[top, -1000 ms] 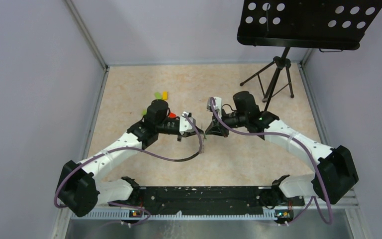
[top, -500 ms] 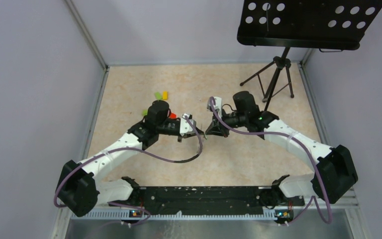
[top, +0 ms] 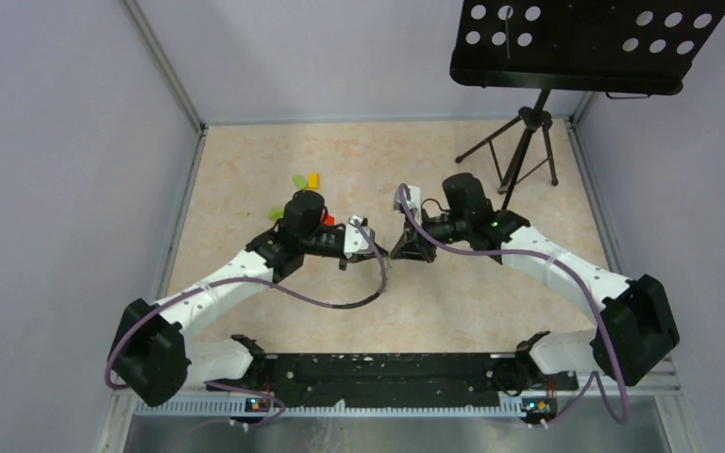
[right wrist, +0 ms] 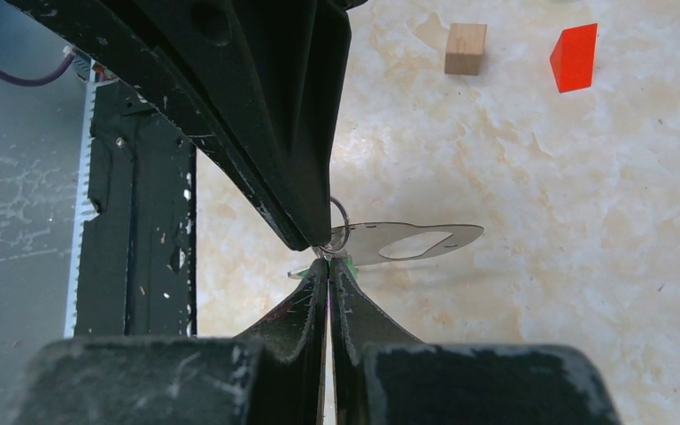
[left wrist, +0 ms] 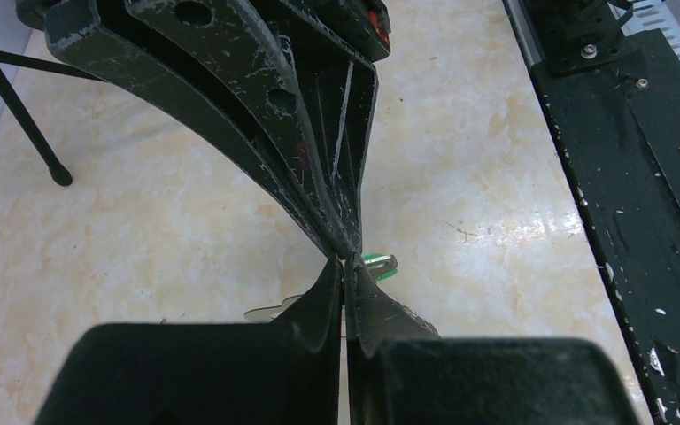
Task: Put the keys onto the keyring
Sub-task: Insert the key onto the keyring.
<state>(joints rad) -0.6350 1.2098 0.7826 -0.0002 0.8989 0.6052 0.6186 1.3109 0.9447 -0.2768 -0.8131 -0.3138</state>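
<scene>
Left pincer [left wrist: 345,274] has edged in. Its shut tips now meet right pincer [right wrist: 328,266] above bench [top: 453,293]. Right, shut, seems to pinch green-tagged key [left wrist: 378,263]. Ring [right wrist: 340,220] and flat key [right wrist: 412,241] hang at the junction. Threading likely under way.

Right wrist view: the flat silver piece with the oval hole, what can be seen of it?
The flat silver piece is thin shiny metal with a long oval hole toward its rounded end. It sticks out sideways, level above the table, from where the shut left gripper and right gripper tips meet. A wire ring and a green bit sit at its pinched end.
</scene>
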